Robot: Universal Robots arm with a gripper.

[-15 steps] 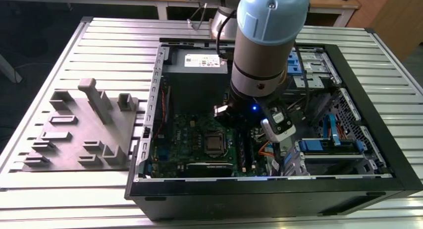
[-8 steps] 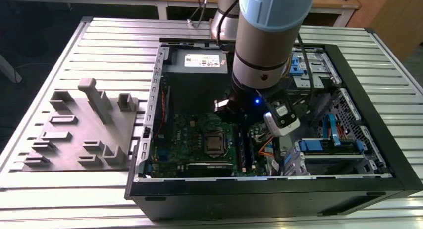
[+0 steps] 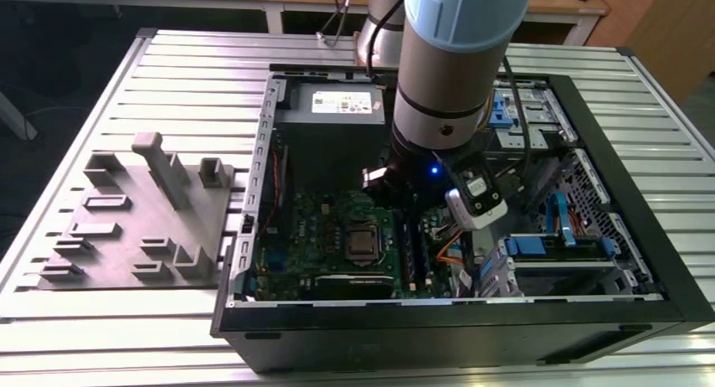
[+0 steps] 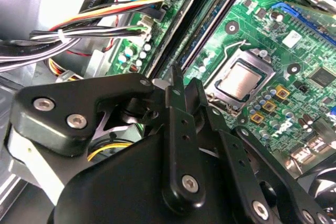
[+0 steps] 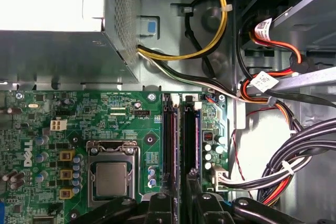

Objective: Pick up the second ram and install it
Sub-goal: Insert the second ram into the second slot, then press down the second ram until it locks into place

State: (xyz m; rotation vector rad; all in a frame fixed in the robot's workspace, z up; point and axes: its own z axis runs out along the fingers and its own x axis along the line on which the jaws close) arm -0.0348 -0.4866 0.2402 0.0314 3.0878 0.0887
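Observation:
The second ram [image 5: 190, 129] stands on edge in a long slot of the green motherboard [image 5: 131, 124], its dark board showing a blue-green rim. Its strip [image 4: 206, 27] also runs along the slot in the second wrist view. My gripper [image 5: 181, 200] is low inside the open computer case [image 3: 625, 194], over the stick. The two black fingers [image 4: 176, 103] stand almost together, and the stick runs in between them. The gripper [image 4: 185, 83] is still closing on the stick. A neighbouring slot [image 5: 169, 129] lies right beside the stick.
The grey power-supply box [image 3: 331, 110] is just beyond the slots. The processor socket [image 5: 111, 177] is beside them. Bundles of coloured cables [image 5: 273, 98] crowd the other side, by the drive bays [image 3: 558, 245]. A grey parts fixture [image 3: 134, 228] lies on the slatted table at the exterior view's left.

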